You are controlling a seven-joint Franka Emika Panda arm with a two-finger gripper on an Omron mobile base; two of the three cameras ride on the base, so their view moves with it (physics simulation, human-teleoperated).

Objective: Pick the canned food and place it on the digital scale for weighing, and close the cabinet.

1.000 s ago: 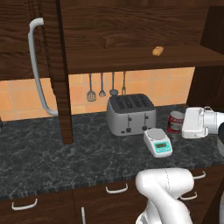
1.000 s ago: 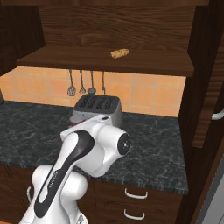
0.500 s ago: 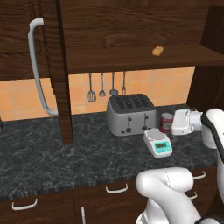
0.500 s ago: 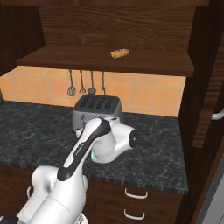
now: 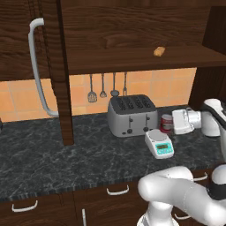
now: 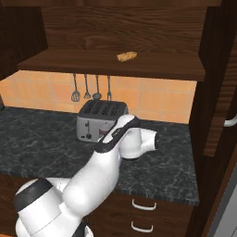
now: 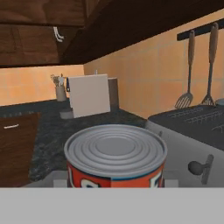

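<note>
So the toaster (image 5: 131, 115) sits left, digital scale (image 5: 160, 144) in front of it, then the canned food (image 5: 166, 123), held in the gripper (image 5: 175, 122). Arm's reaching in sideways from the right. The fingers are clamped on the can.

Even rendered light is falling over the kitchen, with nothing blurring or flaring.

The orange tiled wall (image 5: 132, 84) is glowing brightest, while the cabinet (image 5: 132, 26) wood is staying dark and flat. Soft shade is lying under the shelf (image 6: 111, 65) and on the counter (image 5: 53, 159) beside the toaster (image 5: 132, 115). Between the jaws, the canned food (image 7: 115, 154) is showing a pale sheen on its ribbed lid, sharp to the edges. Far objects are rendering coarse, not defocused.
</note>
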